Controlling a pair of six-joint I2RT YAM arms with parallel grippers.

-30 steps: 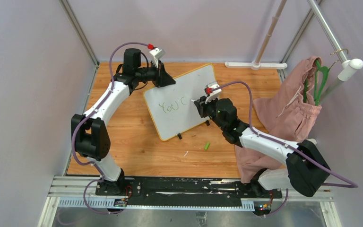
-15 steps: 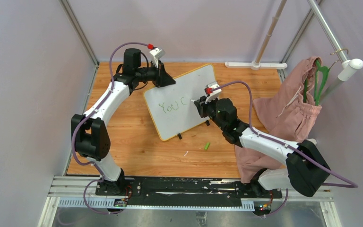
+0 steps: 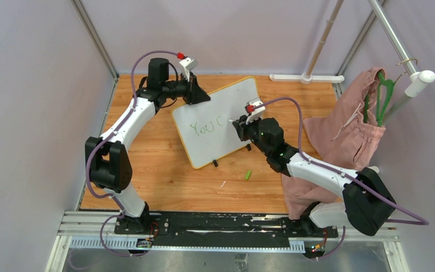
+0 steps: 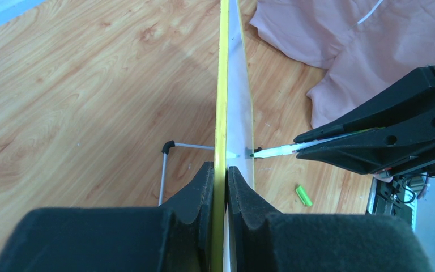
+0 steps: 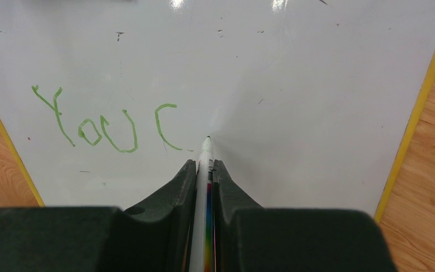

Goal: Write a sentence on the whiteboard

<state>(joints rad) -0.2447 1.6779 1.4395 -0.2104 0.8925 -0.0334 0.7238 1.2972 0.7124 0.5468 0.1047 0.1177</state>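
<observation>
The whiteboard [image 3: 221, 127] stands tilted on the wooden table, white with a yellow rim. Green lettering [image 3: 207, 126] on it reads "You c" [image 5: 107, 122] in one line. My left gripper [image 3: 201, 95] is shut on the board's top left rim [image 4: 221, 113], one finger on each side. My right gripper [image 3: 239, 126] is shut on a white marker [image 5: 205, 156], whose tip is at the board just right of the "c". The marker also shows in the left wrist view [image 4: 283, 150].
A green marker cap [image 3: 248, 175] lies on the table in front of the board. A pink garment [image 3: 345, 136] hangs on a green hanger [image 3: 383, 96] at the right. A white stand [image 3: 307, 77] is at the back.
</observation>
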